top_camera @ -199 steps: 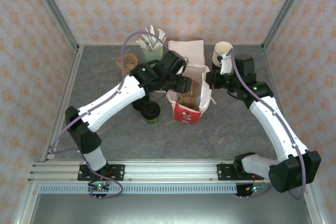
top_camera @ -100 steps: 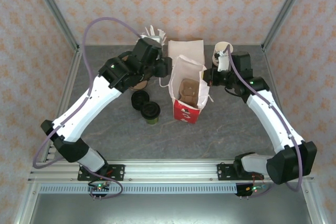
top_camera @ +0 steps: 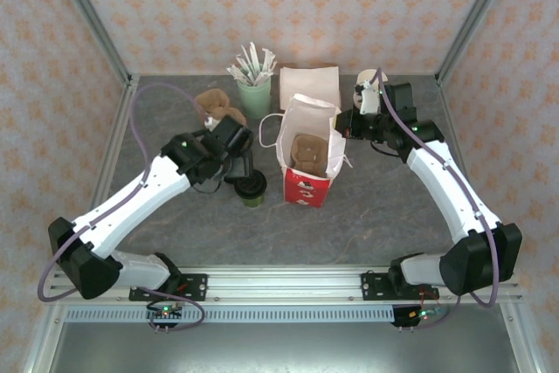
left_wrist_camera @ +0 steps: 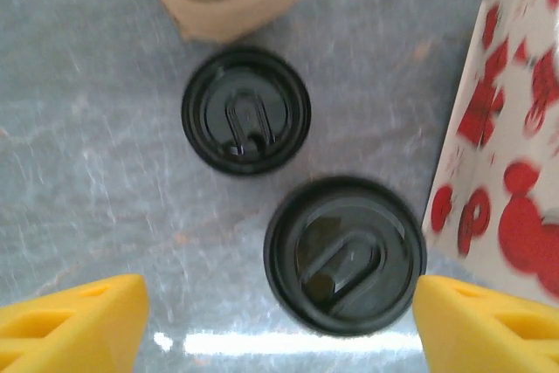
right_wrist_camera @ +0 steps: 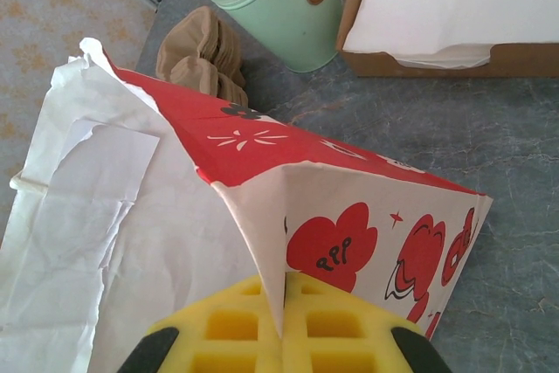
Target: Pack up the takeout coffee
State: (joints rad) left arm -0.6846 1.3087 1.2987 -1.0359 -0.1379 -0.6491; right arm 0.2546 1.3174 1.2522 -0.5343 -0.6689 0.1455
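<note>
takeout coffee [left_wrist_camera: 345, 255] untouched between left tool's [left_wrist_camera: 279, 321] wide-spread fingers [left_wrist_camera: 74, 321] (right tool [right_wrist_camera: 281, 321] tight on the bag [right_wrist_camera: 349, 216])

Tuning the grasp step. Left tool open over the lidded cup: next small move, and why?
Probably lower the left tool around the coffee cup. Its open fingers flank the cup from above, holding nothing, and the right tool is shut on the rim of the bag, which stands open.
</note>
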